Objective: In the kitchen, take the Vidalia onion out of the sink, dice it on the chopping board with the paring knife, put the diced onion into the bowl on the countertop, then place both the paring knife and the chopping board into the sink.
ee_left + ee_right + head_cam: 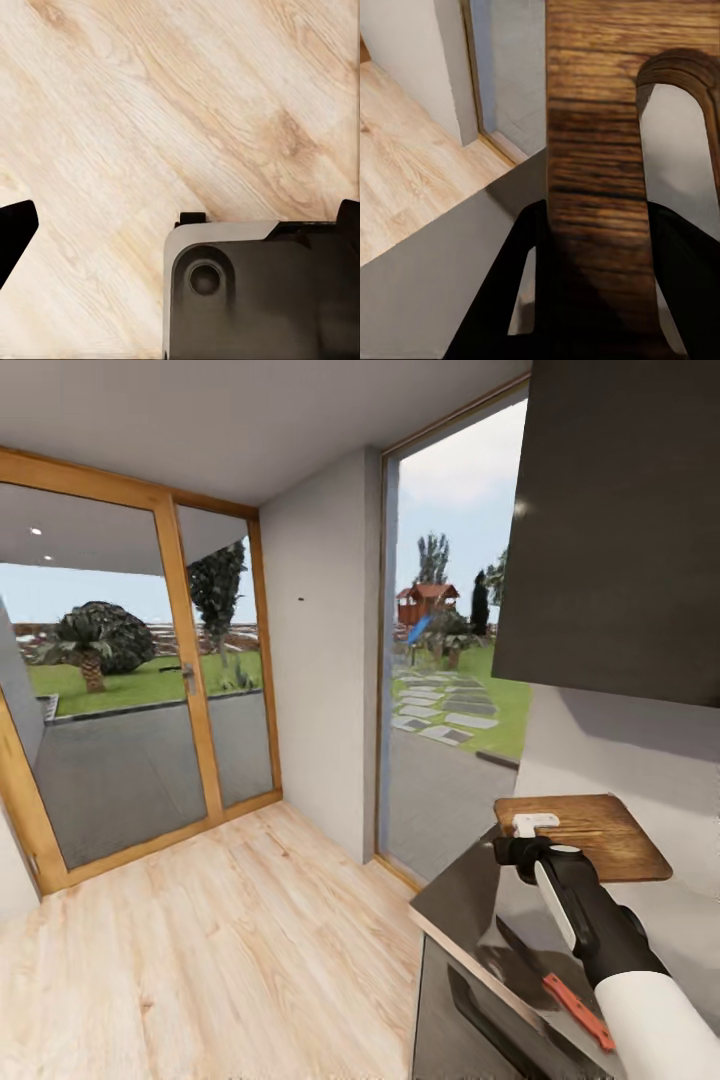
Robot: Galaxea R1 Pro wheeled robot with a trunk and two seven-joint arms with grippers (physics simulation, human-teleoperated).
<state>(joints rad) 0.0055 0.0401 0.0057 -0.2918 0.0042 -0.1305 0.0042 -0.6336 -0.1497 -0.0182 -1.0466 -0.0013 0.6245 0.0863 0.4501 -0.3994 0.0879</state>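
Now my right gripper (535,826) pinches the rectangular brown wooden chopping board (600,833) at its near edge, holding it flat above the reflective dark grey countertop (470,905), long axis running across toward the wall. In front of it on the counter, the small orange-red-handled paring knife (578,1010) lies pointing up-left. My left fingers (13,236) over the light wood floor (150,112) are spread.

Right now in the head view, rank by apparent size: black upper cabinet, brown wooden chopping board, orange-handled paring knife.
1. Glossy black upper cabinet
2. Brown wooden chopping board
3. Orange-handled paring knife, partly hidden and nearer the camera, so unsure
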